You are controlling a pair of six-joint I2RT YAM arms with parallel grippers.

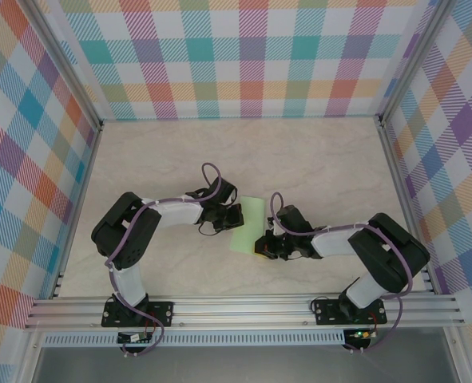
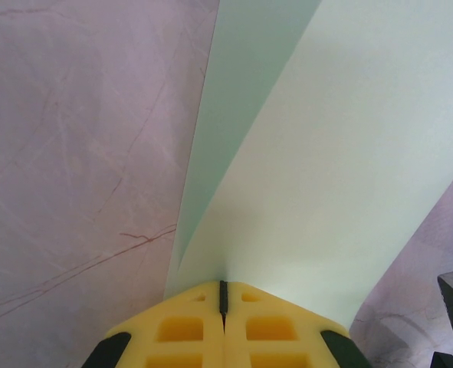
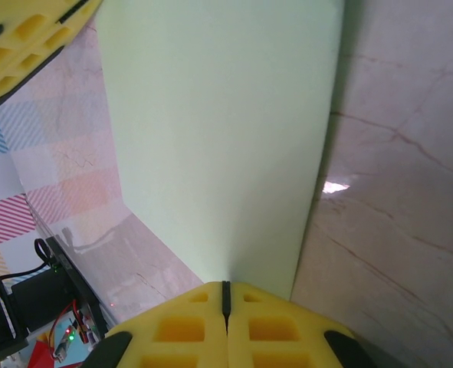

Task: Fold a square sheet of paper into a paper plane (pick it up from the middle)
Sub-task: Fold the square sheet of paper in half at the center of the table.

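At mid-table, the square sheet of paper (image 1: 248,222), judged light and limp, was pinched at opposite edges by left gripper (image 2: 224,295) and right gripper (image 3: 226,295)

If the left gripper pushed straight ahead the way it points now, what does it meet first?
The square sheet of paper it is shut on; the sheet stretches straight ahead of the left gripper. What lies behind it is hidden.
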